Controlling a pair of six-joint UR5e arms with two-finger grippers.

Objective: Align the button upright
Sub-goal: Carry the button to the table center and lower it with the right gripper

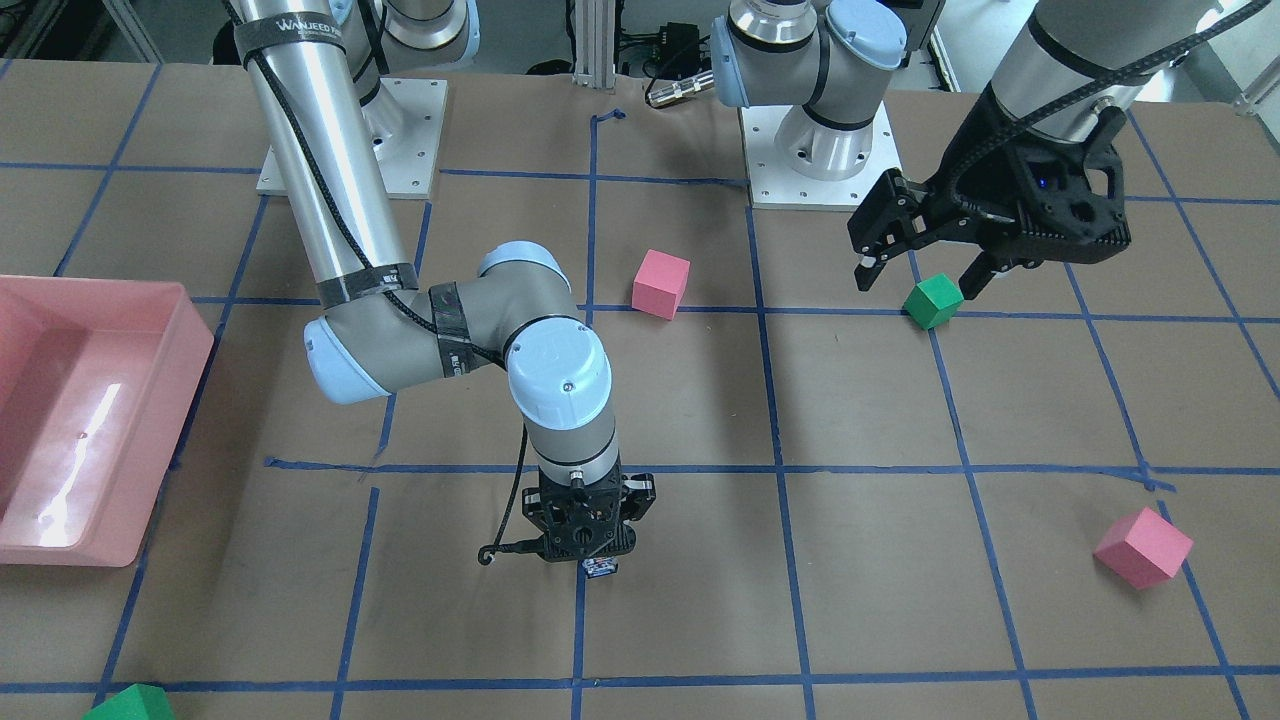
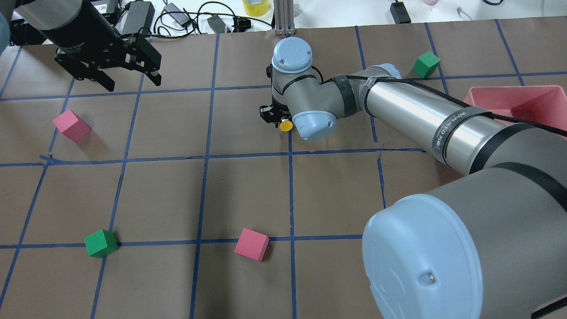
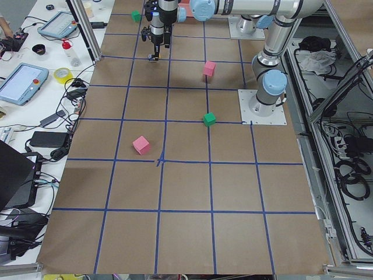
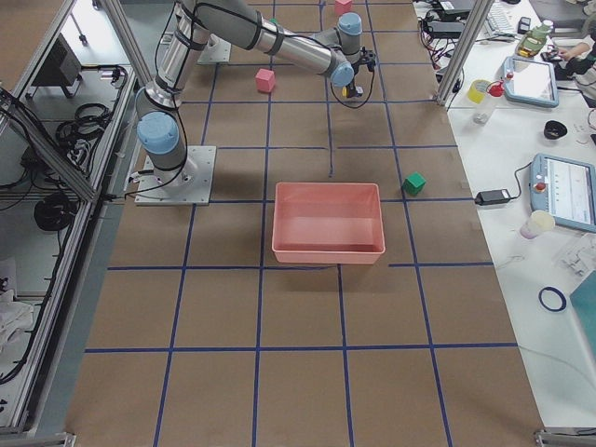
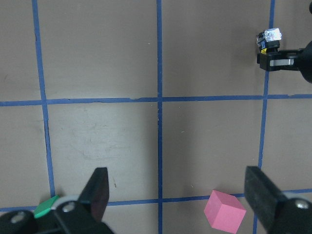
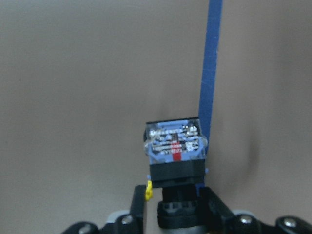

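Note:
My right gripper (image 1: 598,562) points straight down at the table and is opening around the button (image 1: 600,568). In the right wrist view the fingers (image 6: 214,204) stand loosely around the black neck, and the blocky base with red and blue marks (image 6: 175,146) sticks out beyond them. From overhead the round yellow cap (image 2: 285,126) shows beside the right gripper (image 2: 278,118). I cannot tell whether the button touches the table. My left gripper (image 1: 920,275) is open and empty, high above the table, far from the button; its fingers (image 5: 100,187) are spread wide.
Pink cubes (image 1: 660,283) (image 1: 1142,547) and green cubes (image 1: 932,301) (image 1: 130,703) are scattered on the brown, blue-taped table. A pink bin (image 1: 90,400) stands on the robot's right side. The left wrist view shows a green cube (image 5: 46,205) and a pink cube (image 5: 224,212) below.

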